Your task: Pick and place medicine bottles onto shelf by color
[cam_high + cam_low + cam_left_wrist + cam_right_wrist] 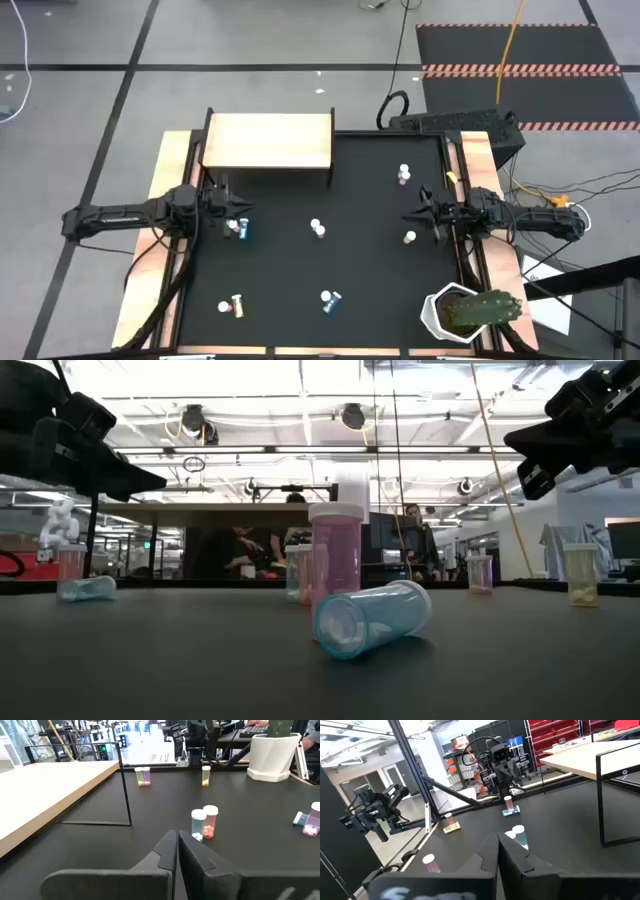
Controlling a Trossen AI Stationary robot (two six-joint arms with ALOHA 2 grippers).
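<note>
Bottles (318, 229) scattered on mat (380, 260); shelf (268, 141) bare; colours hard to read.

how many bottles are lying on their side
3: a blue one near the left gripper, a second blue one front centre by a standing pink bottle, a yellow one front left. Clusters may hide another.

Scattered medicine bottles (318, 229) dot the mat; the shelf (268, 141) top stands bare, open from above.

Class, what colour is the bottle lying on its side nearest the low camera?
Light blue bottle, clearest in the low view.
</note>
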